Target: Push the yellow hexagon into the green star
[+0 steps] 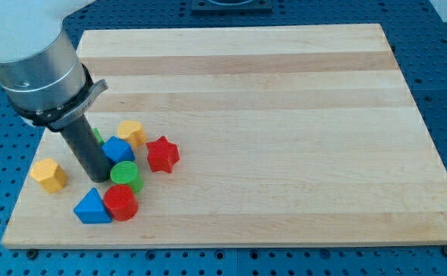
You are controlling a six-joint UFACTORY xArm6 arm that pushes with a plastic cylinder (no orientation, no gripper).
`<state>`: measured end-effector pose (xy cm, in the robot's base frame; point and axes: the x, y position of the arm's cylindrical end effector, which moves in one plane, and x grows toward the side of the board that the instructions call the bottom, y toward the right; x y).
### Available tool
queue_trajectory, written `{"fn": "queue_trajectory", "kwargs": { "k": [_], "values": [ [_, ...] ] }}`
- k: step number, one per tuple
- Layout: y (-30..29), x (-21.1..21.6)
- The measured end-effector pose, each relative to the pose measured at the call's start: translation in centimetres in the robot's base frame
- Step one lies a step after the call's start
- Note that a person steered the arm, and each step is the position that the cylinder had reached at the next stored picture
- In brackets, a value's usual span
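Note:
The yellow hexagon (pixel 49 175) lies near the board's left edge. A sliver of green, which may be the green star (pixel 98 136), shows just right of the rod and is mostly hidden behind it. My tip (pixel 100 179) rests on the board between the yellow hexagon on its left and the cluster of blocks on its right. It is close beside the green cylinder (pixel 125 176) and the blue block (pixel 117 149). The rod stands between the hexagon and the green sliver.
A second yellow block (pixel 131 133) sits at the top of the cluster and a red star (pixel 162 154) at its right. A red cylinder (pixel 120 202) and a blue triangle (pixel 92 207) lie near the wooden board's (pixel 284 115) bottom edge.

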<state>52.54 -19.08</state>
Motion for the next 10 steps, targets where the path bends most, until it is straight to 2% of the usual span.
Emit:
{"fn": "queue_trajectory", "kwargs": {
  "k": [1,2,3,5,6,10],
  "values": [
    [-1.9,0.5],
    [-7.2,4.5],
    [-11.2,5.9],
    [-10.7,2.4],
    [-9.7,2.0],
    [-2.2,-1.6]
  ]
}}
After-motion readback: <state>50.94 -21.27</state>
